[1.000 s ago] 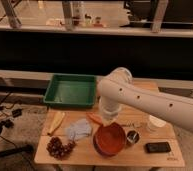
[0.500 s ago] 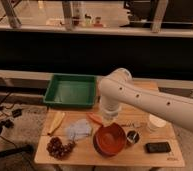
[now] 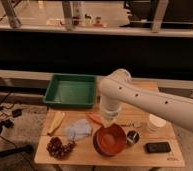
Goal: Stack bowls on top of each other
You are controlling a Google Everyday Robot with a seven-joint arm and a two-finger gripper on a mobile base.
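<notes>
The glossy orange-red bowl (image 3: 111,139) is held above the wooden table's front middle. A dark rim shows around its left and lower side; this looks like the dark purple bowl (image 3: 96,143) beneath it, with the orange-red bowl held above it. My gripper (image 3: 109,122) hangs from the white arm, holding the back edge of the orange-red bowl. The arm's wrist leaves the gripper in view.
A green tray (image 3: 70,91) stands at the back left of the table (image 3: 162,159). A banana (image 3: 56,122), a blue cloth (image 3: 78,130), dark grapes (image 3: 59,147) and an orange carrot-like piece (image 3: 94,118) lie left of the bowls. A small metal cup (image 3: 133,137), a white round container (image 3: 156,122) and a black phone (image 3: 158,147) are on the right.
</notes>
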